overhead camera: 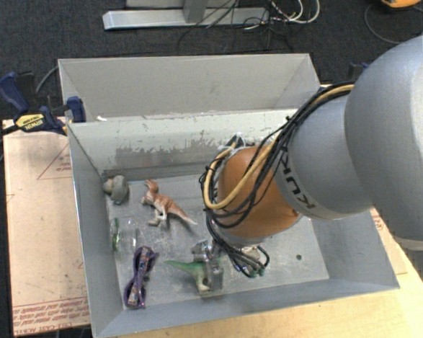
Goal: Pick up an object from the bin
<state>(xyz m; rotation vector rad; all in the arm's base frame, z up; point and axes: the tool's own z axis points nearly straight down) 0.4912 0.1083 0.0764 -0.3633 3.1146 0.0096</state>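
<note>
My gripper (213, 267) is low in the front middle of the bin, under the orange wrist cover. It stands right against a green toy dinosaur (187, 267), whose tail points left and whose body is partly hidden by the gripper. An orange-brown toy dinosaur (163, 205) lies a little further back and to the left. Purple toy glasses (138, 275) lie near the front left corner.
A grey lumpy thing (116, 188) sits at the back left. A clear piece with a green bit (118, 234) lies along the left wall. The arm and its cables cover the right half of the bin.
</note>
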